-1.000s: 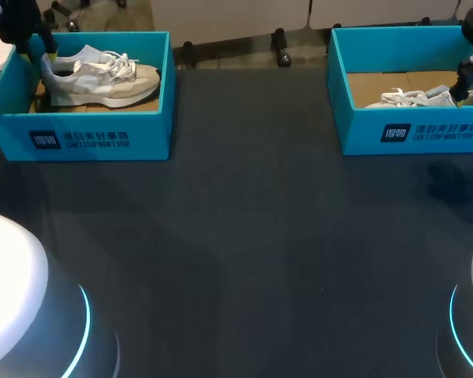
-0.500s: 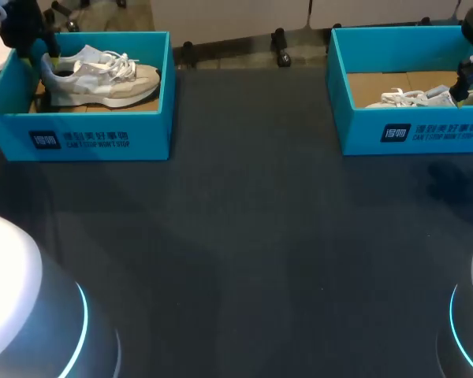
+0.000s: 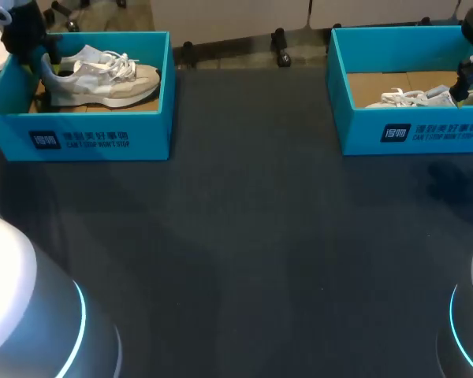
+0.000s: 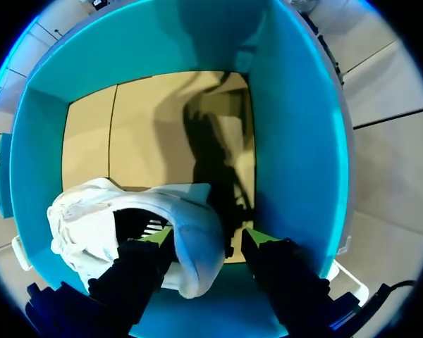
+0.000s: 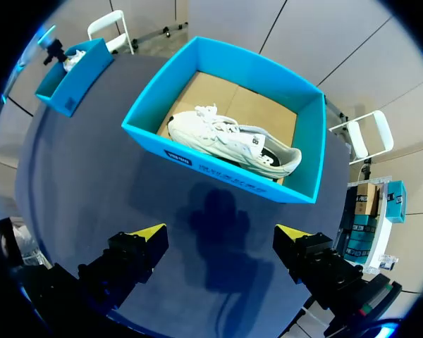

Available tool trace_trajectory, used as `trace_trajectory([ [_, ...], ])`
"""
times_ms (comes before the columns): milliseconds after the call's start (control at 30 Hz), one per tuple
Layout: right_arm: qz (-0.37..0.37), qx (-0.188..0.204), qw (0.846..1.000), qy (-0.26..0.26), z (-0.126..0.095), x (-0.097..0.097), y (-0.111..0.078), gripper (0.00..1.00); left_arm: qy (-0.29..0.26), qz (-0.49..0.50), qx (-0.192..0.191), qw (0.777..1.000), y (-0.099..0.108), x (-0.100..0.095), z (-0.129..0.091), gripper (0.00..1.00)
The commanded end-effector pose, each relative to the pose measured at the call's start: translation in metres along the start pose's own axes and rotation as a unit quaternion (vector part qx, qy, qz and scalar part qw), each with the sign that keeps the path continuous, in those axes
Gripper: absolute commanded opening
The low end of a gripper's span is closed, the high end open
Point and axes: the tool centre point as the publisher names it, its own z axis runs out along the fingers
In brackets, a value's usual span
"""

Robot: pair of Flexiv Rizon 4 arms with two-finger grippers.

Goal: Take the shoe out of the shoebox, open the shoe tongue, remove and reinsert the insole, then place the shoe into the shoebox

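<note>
While the shoe (image 3: 102,79) sits inside the blue box (image 3: 87,138) at the left end of the table (image 3: 244,252), the left gripper (image 4: 208,239) is down in that box at the heel end, and that is where everything hinges. From where I stand the shoe lies lengthwise along the box, upright on its sole, heel toward the outer end where the arm comes in, toe pointing toward the middle of the table. Seen from the wrist, the fingers (image 4: 157,238) are spread and straddle the back of the heel: one yellow tip is in the shoe's opening, and the other is outside it, between the heel and the box's end wall, with what looks like a small gap to the shoe. So I'd say nothing is pinched yet. The collar is between the tips, and closing them across it looks like the way to lift the shoe out. Room between heel and wall is tight, so the outer finger could scrape the box. The right gripper (image 5: 220,232) is well apart from all this at the right side of the table, fingers spread wide and holding nothing, with a second box (image 5: 218,169) and a white shoe (image 5: 225,141) ahead of it. For this shoe the left arm is plainly the nearer one, and the task looks to be at its first step, the shoe not yet out
</note>
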Motion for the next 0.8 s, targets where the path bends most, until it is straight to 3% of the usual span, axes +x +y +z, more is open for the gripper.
trace_trajectory([
  [33,0.0,0.0,1.0,-0.001,0.0,0.0,0.0,1.0,0.001,-0.003,0.008,1.0,0.008,0.001,0.006,0.62],
  [367,0.0,0.0,1.0,-0.001,0.0,0.0,0.0,1.0,0.005,-0.009,0.016,1.0,0.008,0.003,0.012,0.65],
  [800,0.0,0.0,1.0,-0.001,0.0,0.0,0.0,1.0,0.007,-0.012,0.033,0.999,0.009,0.004,0.025,0.55],
])
